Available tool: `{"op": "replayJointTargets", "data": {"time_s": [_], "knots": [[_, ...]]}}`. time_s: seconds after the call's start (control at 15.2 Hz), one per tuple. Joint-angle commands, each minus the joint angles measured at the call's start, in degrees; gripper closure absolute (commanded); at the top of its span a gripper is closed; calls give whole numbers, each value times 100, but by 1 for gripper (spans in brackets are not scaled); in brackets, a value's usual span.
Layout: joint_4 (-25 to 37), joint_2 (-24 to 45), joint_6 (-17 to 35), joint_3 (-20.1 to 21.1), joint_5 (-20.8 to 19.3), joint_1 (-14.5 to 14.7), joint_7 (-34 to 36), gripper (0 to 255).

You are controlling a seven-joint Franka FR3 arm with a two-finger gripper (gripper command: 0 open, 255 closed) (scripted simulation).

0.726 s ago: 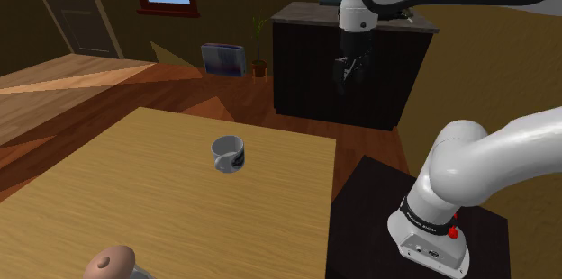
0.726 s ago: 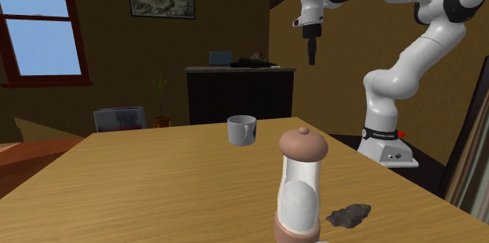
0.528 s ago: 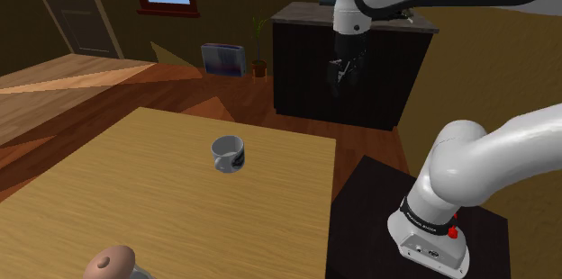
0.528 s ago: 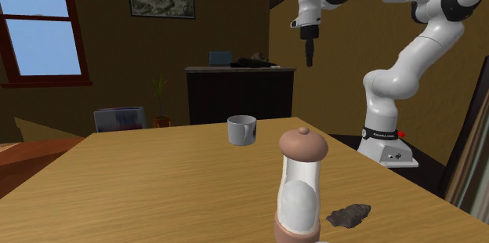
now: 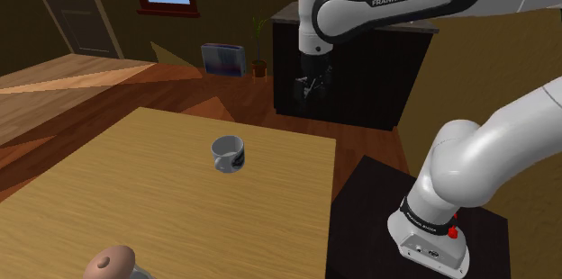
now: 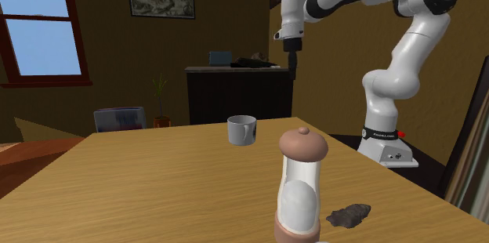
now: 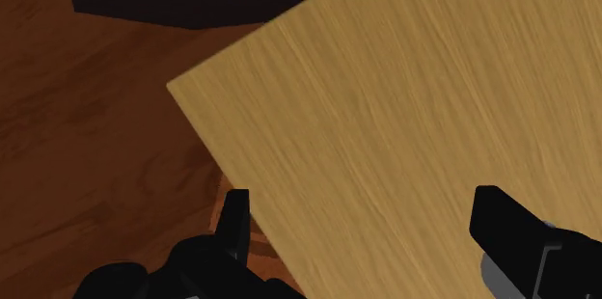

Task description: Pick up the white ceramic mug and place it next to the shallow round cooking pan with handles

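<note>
End effector (image 5: 311,88) released, high over a bench (image 5: 135,205) corner; mug (image 5: 228,153) apart from it.
In the shoulder view the end effector hangs upper centre, fingers spread, nothing between them. The grey-white mug stands upright mid-frame, near the bench's far edge, bare surface all round. The wrist view shows the bench corner with wooden floor (image 7: 87,143) beyond both edges.

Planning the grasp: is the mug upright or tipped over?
Upright: the mug stands on its base on the table, open rim facing up.
</note>
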Motion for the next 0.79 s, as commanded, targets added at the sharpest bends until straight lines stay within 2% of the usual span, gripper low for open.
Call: {"op": "replayJointTargets", "data": {"time_s": [0.0, 0.73], "knots": [[121, 371, 274, 100, 86, 74, 108, 0], [1259, 2511, 1398, 493, 274, 371, 521, 0]]}}
